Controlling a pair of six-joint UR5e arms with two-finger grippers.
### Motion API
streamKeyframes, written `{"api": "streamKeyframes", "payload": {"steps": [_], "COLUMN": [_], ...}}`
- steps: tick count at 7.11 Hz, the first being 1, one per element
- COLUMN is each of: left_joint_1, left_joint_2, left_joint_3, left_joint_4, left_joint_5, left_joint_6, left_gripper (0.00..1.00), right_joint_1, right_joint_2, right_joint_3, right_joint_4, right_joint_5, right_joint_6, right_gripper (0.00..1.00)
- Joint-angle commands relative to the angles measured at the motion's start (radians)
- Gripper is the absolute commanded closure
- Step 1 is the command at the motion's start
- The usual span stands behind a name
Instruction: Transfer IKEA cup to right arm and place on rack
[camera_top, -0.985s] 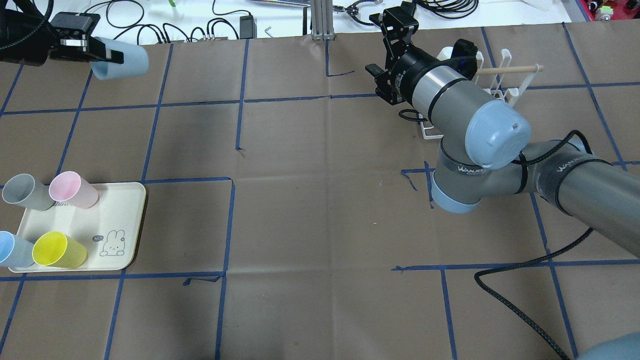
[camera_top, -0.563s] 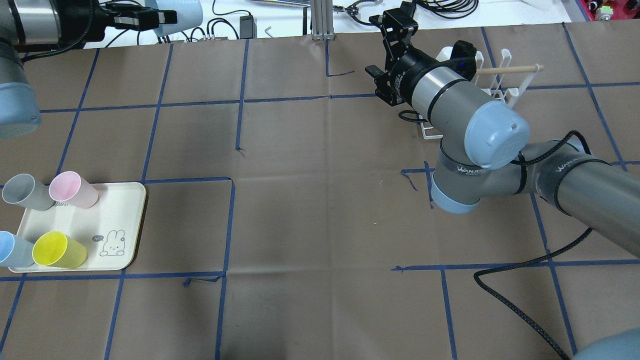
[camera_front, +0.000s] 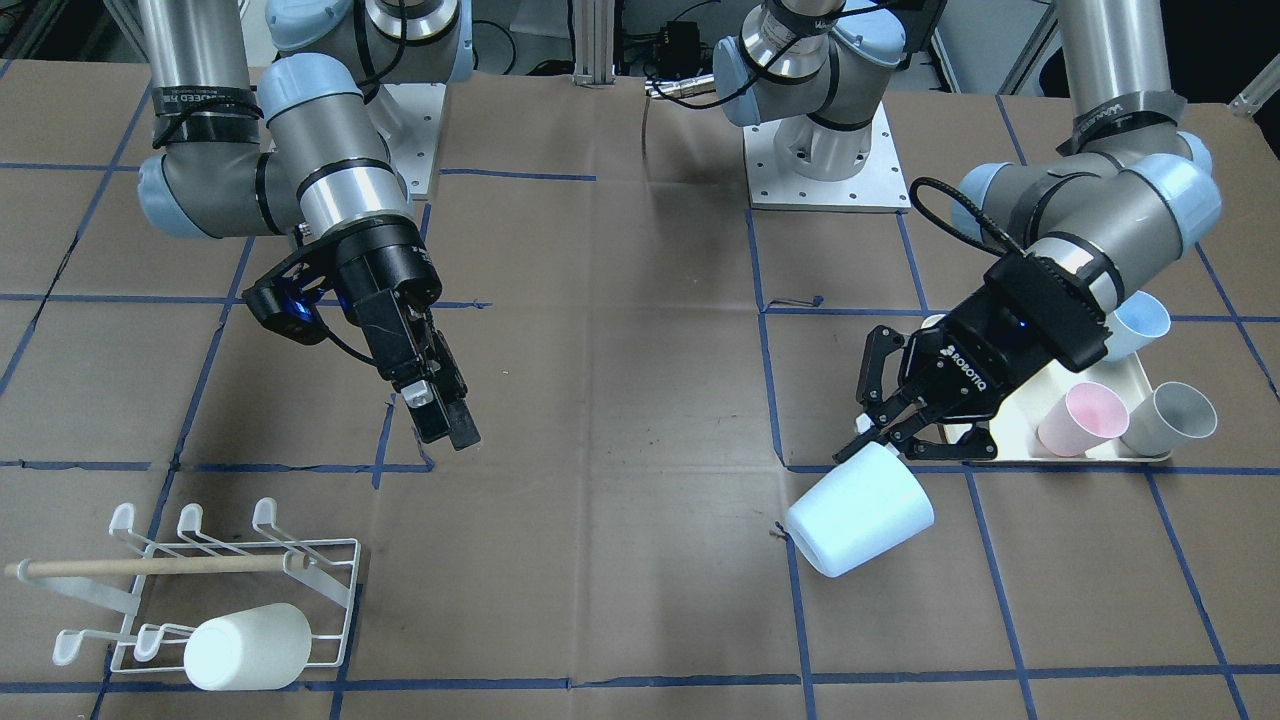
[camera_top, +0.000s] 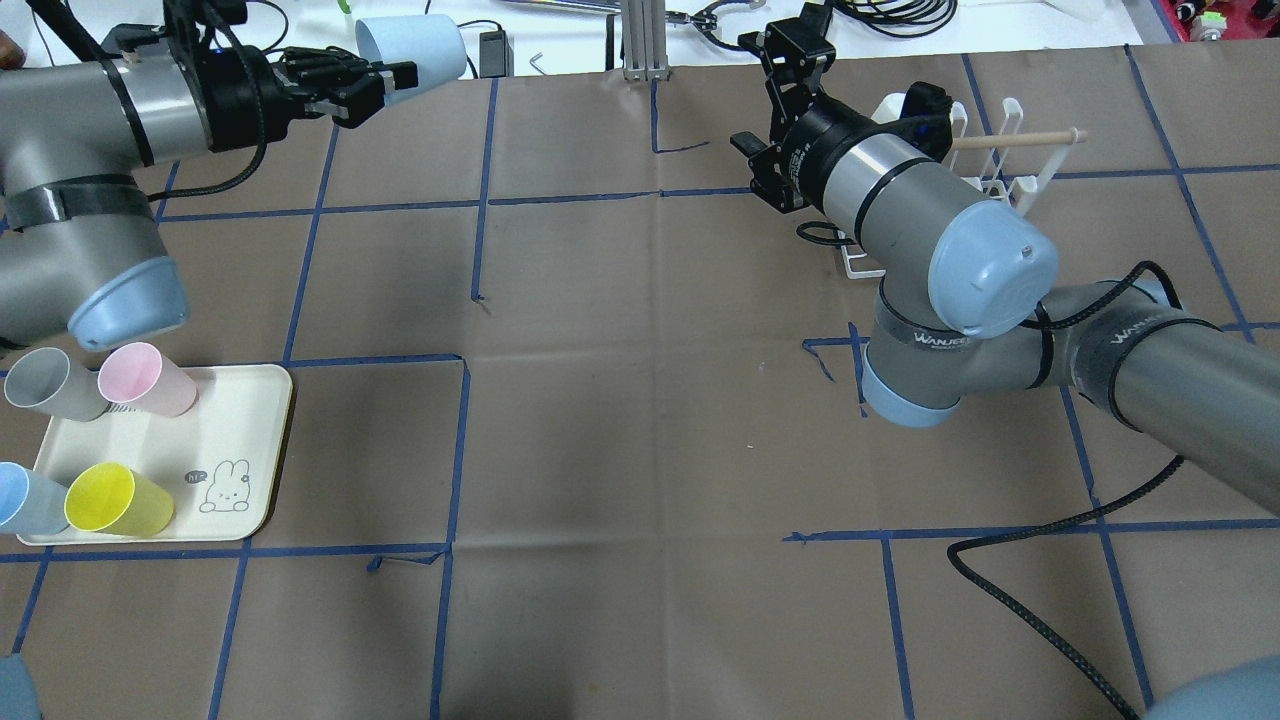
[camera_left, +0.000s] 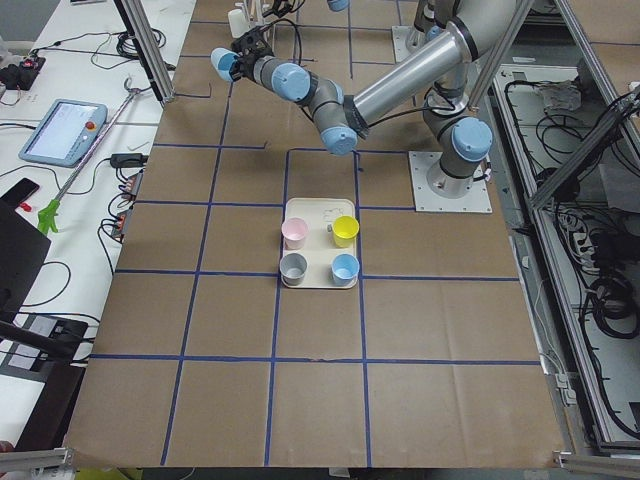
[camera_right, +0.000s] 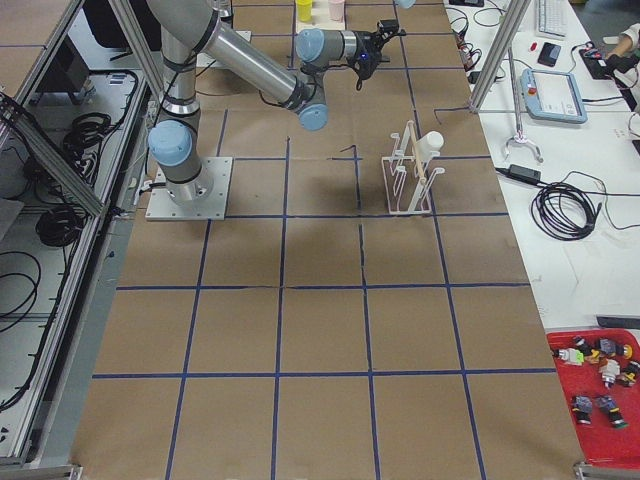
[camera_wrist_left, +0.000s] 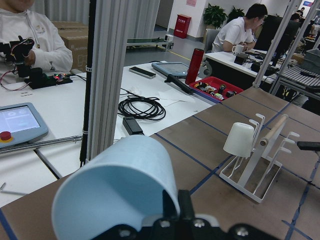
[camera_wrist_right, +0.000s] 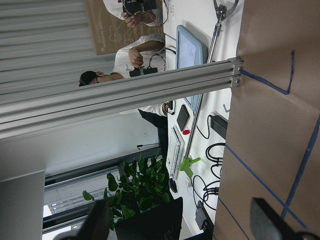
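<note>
Left gripper (camera_front: 885, 432) pinches the pale-blue cup (camera_front: 860, 512) by its rim, tilted in midair, well apart from the rack (camera_front: 200, 564). Looks like light, stiff, slick plastic, so the right gripper (camera_front: 447, 425), jaws spread, should probably grab mid-body.

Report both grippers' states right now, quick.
Left gripper: closed on the rim of the pale-blue plastic cup.
Right gripper: open, holding nothing.
</note>
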Motion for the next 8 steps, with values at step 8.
{"api": "streamKeyframes", "payload": {"steps": [8], "left_joint_1": [-0.152], "left_joint_2": [-0.029], "left_joint_3": [-0.103], "left_joint_4": [0.242], "left_joint_5": [-0.064], "left_joint_6": [-0.015], "left_gripper": [0.92], "right_joint_1": [0.095], "right_joint_2": [0.020], "right_joint_3": [0.003], "right_joint_4": [0.005], "right_joint_5": [-0.146], "right_joint_6": [0.009], "right_gripper": [0.01]}}
